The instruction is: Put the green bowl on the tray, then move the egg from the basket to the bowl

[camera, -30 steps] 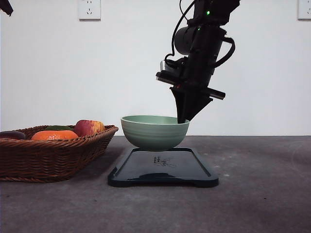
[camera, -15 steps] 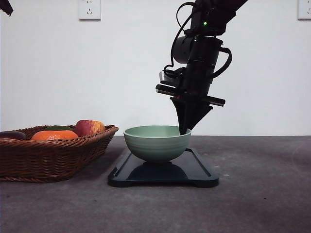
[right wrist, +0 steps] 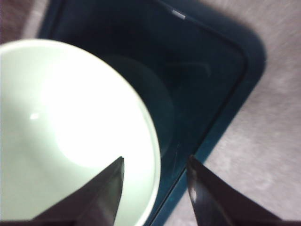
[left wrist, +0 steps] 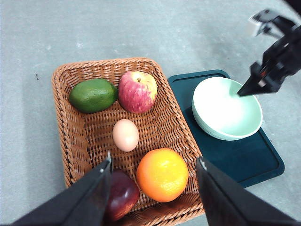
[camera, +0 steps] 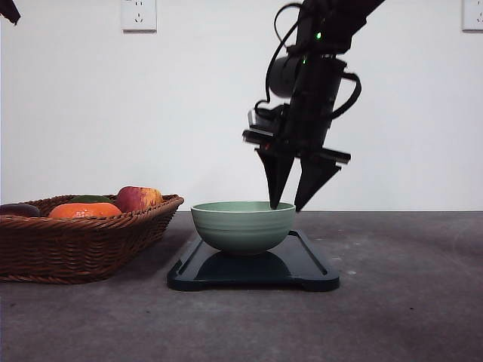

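Note:
The green bowl rests upright on the dark tray in the front view. My right gripper is open, one finger over the bowl's inside and the other outside its right rim, holding nothing. From the right wrist the bowl and tray lie under the spread fingers. In the left wrist view the egg lies mid-basket, and my left gripper hangs open well above it. The bowl, tray and right gripper also appear there.
Around the egg in the basket lie an apple, an avocado, an orange and a dark red fruit. In the front view the basket stands left of the tray. Bare grey table stretches right of the tray.
The bowl came down from just above the tray to rest on it. The right gripper has opened and let go of the bowl's rim.

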Available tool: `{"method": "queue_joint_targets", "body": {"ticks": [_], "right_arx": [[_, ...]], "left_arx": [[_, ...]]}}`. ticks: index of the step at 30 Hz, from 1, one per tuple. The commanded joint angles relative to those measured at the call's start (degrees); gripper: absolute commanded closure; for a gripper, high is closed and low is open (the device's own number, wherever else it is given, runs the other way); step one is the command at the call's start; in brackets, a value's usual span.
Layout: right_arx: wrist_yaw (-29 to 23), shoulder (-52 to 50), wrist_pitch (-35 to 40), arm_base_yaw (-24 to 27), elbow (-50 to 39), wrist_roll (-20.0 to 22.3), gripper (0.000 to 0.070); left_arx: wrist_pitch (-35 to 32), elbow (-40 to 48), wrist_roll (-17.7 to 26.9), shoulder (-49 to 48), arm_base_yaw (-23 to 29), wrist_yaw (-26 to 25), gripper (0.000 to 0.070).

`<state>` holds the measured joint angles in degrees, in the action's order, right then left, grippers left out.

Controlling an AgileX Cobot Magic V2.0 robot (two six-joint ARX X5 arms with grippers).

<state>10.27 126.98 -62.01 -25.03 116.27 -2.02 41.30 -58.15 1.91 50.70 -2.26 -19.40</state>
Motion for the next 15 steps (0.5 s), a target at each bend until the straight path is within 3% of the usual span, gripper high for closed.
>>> {"method": "queue_joint_targets", "body": {"ticks": [1, 8, 15], "right_arx": [[-0.35, -2.53, 0.78, -0.56, 1.82, -0.57, 0.0433], [-2.80, -11.76, 8.92, -0.71, -3.68, -0.57, 0.0434], [-2.79, -27.73, 24.31, -0.71, -24.73, -0.57, 0.0435]], "left_arx": [[-0.59, -1.49, 0.22, 0.28, -0.07, -0.17, 0.0349], [-0.57, -1.49, 0.22, 0.28, -0.07, -0.17, 0.0349], [-0.57, -1.49, 0.22, 0.28, -0.07, -0.17, 0.0349]]}}
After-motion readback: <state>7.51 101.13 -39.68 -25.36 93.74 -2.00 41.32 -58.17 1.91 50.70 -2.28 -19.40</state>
